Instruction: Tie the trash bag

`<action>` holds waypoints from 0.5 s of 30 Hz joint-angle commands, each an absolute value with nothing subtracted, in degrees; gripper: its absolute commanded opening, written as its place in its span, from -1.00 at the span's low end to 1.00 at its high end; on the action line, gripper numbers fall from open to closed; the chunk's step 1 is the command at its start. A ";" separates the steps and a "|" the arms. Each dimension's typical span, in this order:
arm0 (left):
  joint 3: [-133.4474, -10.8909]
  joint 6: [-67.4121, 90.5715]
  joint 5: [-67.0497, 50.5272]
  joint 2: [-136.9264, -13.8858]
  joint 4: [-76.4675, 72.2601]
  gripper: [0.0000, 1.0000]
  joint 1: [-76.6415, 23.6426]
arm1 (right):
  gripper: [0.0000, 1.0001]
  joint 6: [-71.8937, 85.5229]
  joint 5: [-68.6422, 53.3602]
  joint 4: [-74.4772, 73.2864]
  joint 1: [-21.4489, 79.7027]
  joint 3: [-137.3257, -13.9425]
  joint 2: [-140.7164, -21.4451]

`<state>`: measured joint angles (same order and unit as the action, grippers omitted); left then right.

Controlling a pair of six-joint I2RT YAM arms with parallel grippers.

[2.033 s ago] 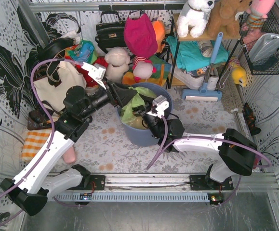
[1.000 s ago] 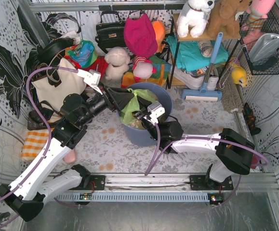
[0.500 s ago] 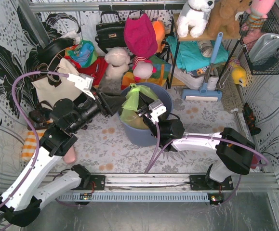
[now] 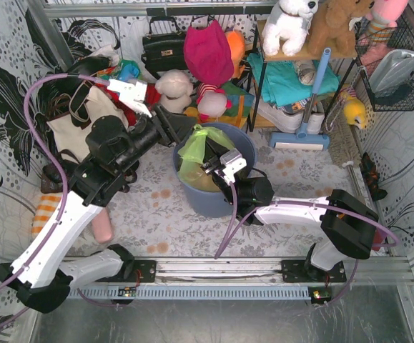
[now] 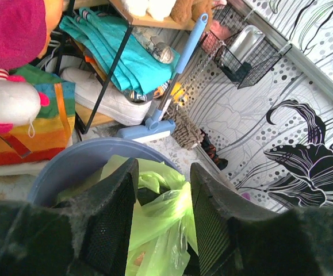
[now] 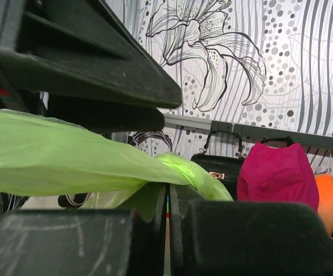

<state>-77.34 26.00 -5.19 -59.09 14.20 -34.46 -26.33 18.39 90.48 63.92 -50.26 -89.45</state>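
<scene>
The trash bag (image 4: 199,151), thin light-green plastic, sits in the round blue-grey bin (image 4: 208,204), its top gathered into a twisted neck. My right gripper (image 4: 212,165) reaches into the bin from the right and is shut on the bag's plastic; in the right wrist view the green film (image 6: 68,154) is pinched between the closed jaws (image 6: 168,192). My left gripper (image 4: 179,134) is at the bin's far-left rim, open. In the left wrist view its fingers (image 5: 115,213) frame the bag's bunched top (image 5: 161,214) without closing on it.
A cream tote bag (image 4: 85,123) stands behind the left arm. Plush toys (image 4: 172,91), a black handbag (image 4: 162,47) and a pink hat (image 4: 208,51) line the back. A shelf with teal cloth (image 4: 289,80) and a blue-handled broom (image 4: 311,107) stand at the right.
My left gripper has risen a little and is still at the bin's far-left rim. The bag's top stands gathered. My right gripper holds still.
</scene>
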 commanded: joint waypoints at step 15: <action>-79.80 28.51 -8.42 -63.65 17.34 -0.27 -34.54 | -1.00 -27.43 17.35 97.56 63.95 -51.07 -88.42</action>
<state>-78.32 28.03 -6.90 -63.26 19.05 -34.46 -26.52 18.39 90.45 63.92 -50.26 -89.43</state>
